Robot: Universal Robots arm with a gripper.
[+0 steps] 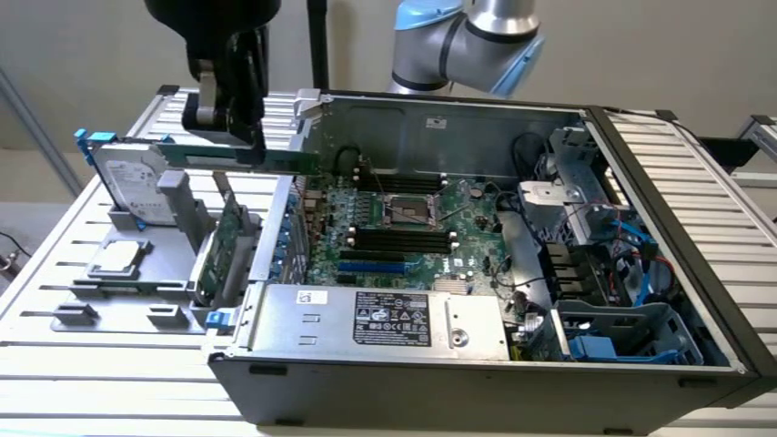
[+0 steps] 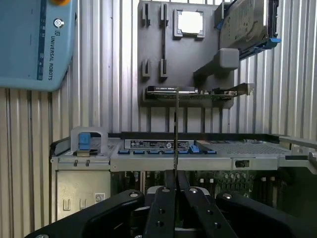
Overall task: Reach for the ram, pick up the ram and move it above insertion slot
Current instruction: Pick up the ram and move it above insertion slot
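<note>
The tool (image 1: 231, 137) is closed on the ram (image 1: 249, 158), a thin green stick held edge-on between its fingers (image 2: 163, 208) and reaching out past their tips. Below the tool lies the case (image 1: 486, 364) edge, with the grey holder tray (image 2: 153, 54) on the bench (image 1: 49, 364) beyond it

The arm (image 1: 468, 41) runs off the exterior view's upper edge at about twelve o'clock. In the wrist view the ram (image 2: 176, 134) shows edge-on — a thin line, its chips untellable — and its base disappears between the gripper (image 2: 176, 196) fingers.
</note>
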